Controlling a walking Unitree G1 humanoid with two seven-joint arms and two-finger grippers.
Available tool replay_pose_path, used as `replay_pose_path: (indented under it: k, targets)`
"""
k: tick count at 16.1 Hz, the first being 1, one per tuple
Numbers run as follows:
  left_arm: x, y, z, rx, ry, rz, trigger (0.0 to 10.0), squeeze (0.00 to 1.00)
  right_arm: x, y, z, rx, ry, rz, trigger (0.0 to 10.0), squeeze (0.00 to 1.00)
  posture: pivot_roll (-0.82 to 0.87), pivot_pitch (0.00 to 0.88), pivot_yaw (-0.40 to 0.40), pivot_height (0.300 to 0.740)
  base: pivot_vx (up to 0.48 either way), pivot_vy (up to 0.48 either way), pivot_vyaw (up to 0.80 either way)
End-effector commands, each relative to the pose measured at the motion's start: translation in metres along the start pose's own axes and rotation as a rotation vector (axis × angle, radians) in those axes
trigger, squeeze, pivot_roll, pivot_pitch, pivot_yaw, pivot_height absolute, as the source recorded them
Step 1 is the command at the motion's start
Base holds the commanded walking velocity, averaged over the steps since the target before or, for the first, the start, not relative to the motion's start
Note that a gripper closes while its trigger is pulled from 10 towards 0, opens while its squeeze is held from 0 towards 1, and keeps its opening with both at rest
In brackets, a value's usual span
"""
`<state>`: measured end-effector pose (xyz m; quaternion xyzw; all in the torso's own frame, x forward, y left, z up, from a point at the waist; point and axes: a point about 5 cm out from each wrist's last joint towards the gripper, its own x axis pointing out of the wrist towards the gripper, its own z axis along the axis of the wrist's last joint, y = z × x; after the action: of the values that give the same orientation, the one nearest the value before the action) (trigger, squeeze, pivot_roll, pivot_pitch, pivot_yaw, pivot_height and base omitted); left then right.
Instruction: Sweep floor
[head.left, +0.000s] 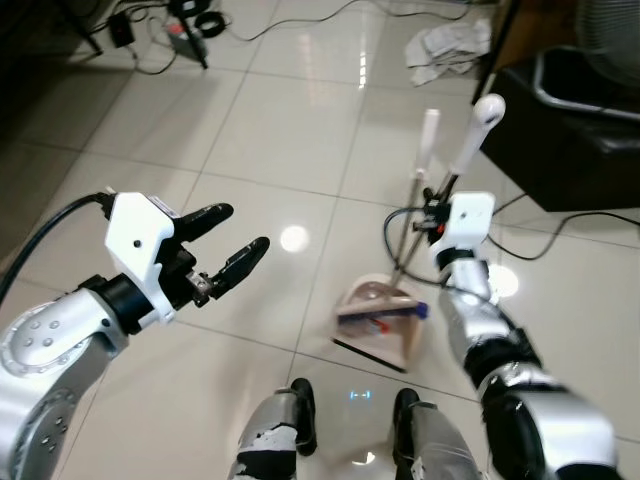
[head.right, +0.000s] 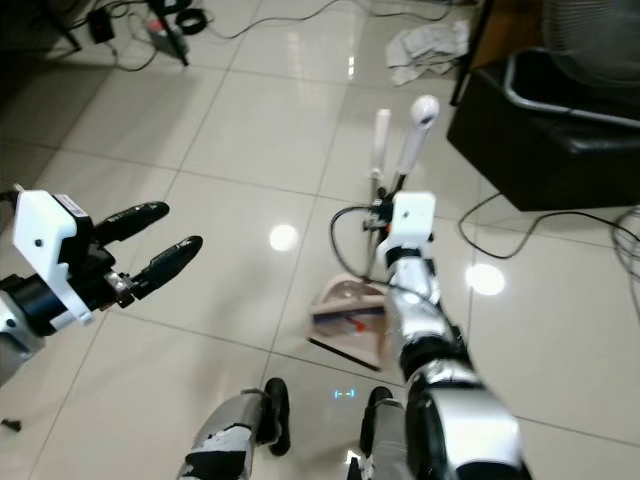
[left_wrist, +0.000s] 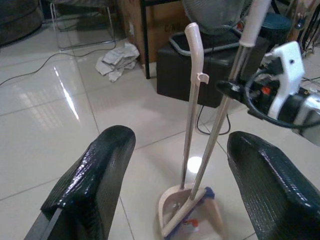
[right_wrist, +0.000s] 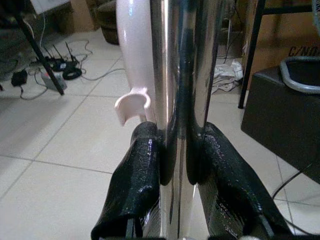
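The left pincer (head.left: 228, 240) is raised over the tiled floor (head.left: 260, 130), its fingers (left_wrist: 92, 182) spread apart and holding nothing. To its right the right pincer (right_wrist: 180, 165) is clamped on the broom (head.left: 455, 170) by its metal shaft. Just below that pincer the pink dustpan (head.left: 378, 320) rests on the floor, its handle (head.left: 425, 140) upright beside the shaft. Beyond lie a crumpled cloth (head.left: 445, 48) and a black box (head.left: 560, 140).

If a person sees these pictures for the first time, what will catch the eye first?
Probably the right gripper, its fingers shut on the shiny broom handle standing in the pink dustpan on the tiled floor just ahead of the robot's feet. Next, the left gripper, raised with fingers open and empty, to the dustpan's left.
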<state>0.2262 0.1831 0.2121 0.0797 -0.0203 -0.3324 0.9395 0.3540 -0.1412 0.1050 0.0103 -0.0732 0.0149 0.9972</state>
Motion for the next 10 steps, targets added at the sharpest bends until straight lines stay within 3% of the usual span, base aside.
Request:
replay_pose_path:
  k: [1, 4, 6, 10]
  targets:
    - [0.001, -0.001, -0.006, 0.001, 0.006, -0.001, 10.0, 0.00, -0.004, 0.012, 0.003, 0.050, -0.056, 0.023, 0.0, 0.00, 0.19, 0.273, 0.097, 0.740, 0.000, 0.000, 0.00]
    - [0.009, -0.002, -0.010, -0.010, -0.016, -0.021, 10.0, 0.00, -0.015, 0.028, 0.006, 0.098, -0.097, 0.054, 0.0, 0.00, 0.14, 0.261, 0.085, 0.740, 0.000, 0.000, 0.00]
    - [0.016, -0.008, -0.013, -0.026, -0.038, -0.090, 10.0, 0.00, -0.026, 0.040, 0.015, 0.103, -0.147, 0.078, 0.0, 0.00, 0.07, 0.231, 0.077, 0.740, 0.000, 0.000, 0.00]
    - [0.036, -0.013, 0.005, -0.028, -0.132, -0.167, 10.0, 0.00, -0.041, 0.048, 0.037, 0.116, -0.192, 0.116, 0.0, 0.00, 0.02, 0.197, 0.073, 0.740, 0.000, 0.000, 0.00]
